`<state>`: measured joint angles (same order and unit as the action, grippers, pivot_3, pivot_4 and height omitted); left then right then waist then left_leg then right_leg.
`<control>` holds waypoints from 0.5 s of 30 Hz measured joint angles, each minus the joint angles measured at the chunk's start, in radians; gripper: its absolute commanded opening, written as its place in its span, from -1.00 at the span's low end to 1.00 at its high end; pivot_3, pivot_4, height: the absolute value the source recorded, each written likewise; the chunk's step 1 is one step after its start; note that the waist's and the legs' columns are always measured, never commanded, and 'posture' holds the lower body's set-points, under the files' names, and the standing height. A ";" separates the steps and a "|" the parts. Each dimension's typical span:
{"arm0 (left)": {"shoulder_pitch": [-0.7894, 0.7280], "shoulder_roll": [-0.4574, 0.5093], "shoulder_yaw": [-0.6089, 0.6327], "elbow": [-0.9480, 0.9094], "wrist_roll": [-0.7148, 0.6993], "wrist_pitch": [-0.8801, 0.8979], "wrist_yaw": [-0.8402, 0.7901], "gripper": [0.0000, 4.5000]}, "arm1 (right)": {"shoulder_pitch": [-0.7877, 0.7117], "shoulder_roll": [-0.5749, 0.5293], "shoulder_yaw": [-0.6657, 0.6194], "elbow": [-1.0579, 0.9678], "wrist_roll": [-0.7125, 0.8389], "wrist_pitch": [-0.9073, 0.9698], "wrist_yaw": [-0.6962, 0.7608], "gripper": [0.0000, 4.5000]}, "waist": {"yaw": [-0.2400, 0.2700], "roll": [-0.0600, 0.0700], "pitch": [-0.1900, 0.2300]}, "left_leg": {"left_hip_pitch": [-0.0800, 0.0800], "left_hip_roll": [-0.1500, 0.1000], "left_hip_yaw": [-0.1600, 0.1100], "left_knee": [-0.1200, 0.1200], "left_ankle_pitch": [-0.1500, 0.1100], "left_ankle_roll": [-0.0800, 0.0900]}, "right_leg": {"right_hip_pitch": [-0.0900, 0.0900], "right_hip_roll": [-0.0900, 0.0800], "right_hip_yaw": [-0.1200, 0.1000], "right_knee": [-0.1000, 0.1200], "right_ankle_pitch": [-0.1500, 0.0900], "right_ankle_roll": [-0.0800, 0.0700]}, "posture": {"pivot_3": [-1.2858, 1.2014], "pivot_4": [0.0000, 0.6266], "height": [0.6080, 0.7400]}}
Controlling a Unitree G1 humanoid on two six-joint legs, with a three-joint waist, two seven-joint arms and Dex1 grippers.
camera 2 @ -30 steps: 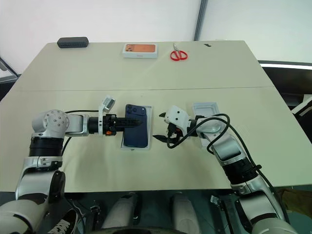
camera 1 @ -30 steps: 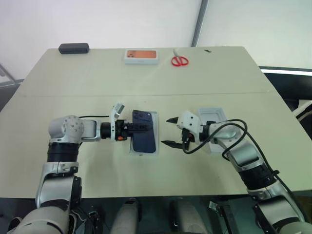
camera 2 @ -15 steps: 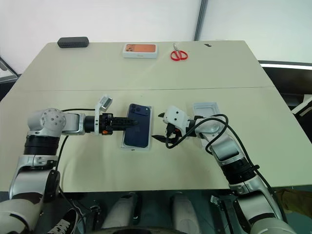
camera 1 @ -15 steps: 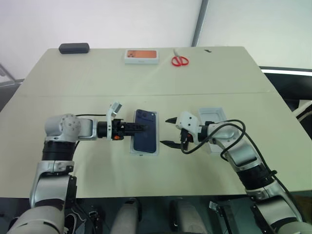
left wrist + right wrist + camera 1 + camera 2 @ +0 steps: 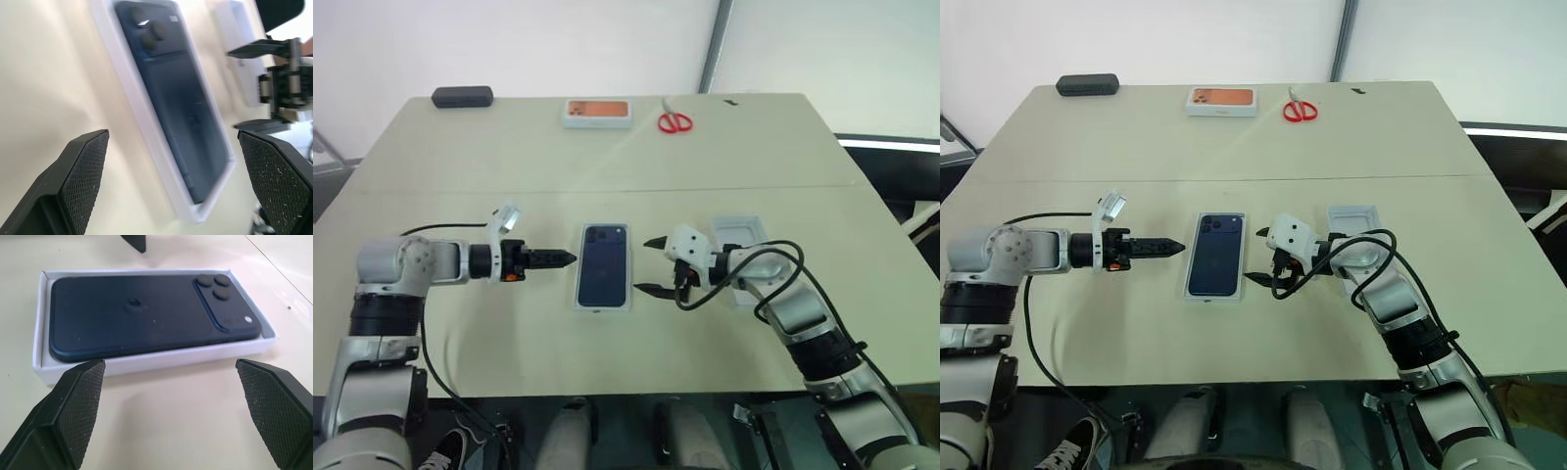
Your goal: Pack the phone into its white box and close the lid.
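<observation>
The phone lies camera-side up inside the white box. Both tools, left tool and right tool, stand apart, empty; the lid probably lies behind the right one.

A pale beige worktop carried three stray items along its far edge: a black oblong case at the left corner, a small white box with an orange top near the middle, and red-handled scissors just beside it, apart.
</observation>
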<state>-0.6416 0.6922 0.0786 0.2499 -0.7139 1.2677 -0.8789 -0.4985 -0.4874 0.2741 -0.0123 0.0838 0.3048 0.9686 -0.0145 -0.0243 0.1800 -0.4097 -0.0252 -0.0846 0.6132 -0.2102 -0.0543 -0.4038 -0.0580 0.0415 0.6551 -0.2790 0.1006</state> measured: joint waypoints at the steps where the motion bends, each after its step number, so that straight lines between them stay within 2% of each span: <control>1: -0.001 -0.009 0.018 0.015 0.007 -0.024 0.010 0.74 | -0.002 0.002 0.000 0.000 0.002 0.003 0.001 0.76 | 0.000 0.000 0.000 | 0.000 0.000 0.000 0.000 0.000 0.000 | 0.000 -0.001 0.000 0.000 0.000 0.000 | 0.03 -0.52 1.00; 3: 0.004 -0.009 0.029 0.022 0.022 -0.057 0.025 0.37 | -0.008 0.004 0.000 0.004 0.001 0.012 0.001 0.41 | -0.002 0.000 0.000 | 0.000 0.000 0.000 0.000 0.000 0.000 | 0.000 -0.001 0.000 0.000 0.000 0.000 | 0.03 -0.52 1.00; 6: 0.039 -0.007 0.027 0.006 0.040 -0.093 0.029 -0.30 | -0.015 0.004 0.000 0.020 -0.002 0.012 -0.007 -0.29 | -0.005 0.000 0.000 | 0.000 0.000 0.000 0.000 0.000 0.000 | -0.001 -0.001 0.000 0.000 0.000 0.000 | 0.03 -0.52 1.00; 8: 0.061 -0.016 0.014 -0.001 0.058 -0.117 0.034 -0.82 | -0.015 0.005 0.000 0.025 -0.005 0.009 -0.011 -0.81 | -0.005 0.000 0.000 | 0.000 0.000 0.000 0.000 0.000 0.000 | -0.001 0.000 0.000 0.000 0.000 0.000 | 0.03 -0.52 1.00; 9: 0.073 -0.027 0.011 -0.015 0.067 -0.125 0.036 -0.99 | -0.015 0.005 0.004 0.032 -0.016 0.002 -0.017 -0.99 | -0.004 0.000 0.000 | 0.000 0.000 0.000 0.000 0.000 0.000 | -0.001 0.000 0.000 0.000 0.000 0.000 | 0.03 -0.52 1.00; 15: 0.100 -0.075 -0.048 -0.069 0.111 -0.166 0.068 -0.99 | -0.019 0.006 0.054 0.087 -0.102 -0.059 -0.056 -0.99 | -0.003 0.000 0.000 | 0.000 0.000 0.000 0.000 0.000 0.000 | 0.000 0.000 0.000 0.000 0.000 0.000 | 0.03 -0.52 1.00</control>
<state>-0.5416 0.6171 0.0308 0.1813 -0.6024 1.1019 -0.8104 -0.5170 -0.4815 0.3286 0.0746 -0.0178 0.2462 0.9125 -0.0179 -0.0244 0.1800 -0.4097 -0.0255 -0.0842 0.6132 -0.2102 -0.0542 -0.4043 -0.0584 0.0417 0.6555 -0.2789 0.1007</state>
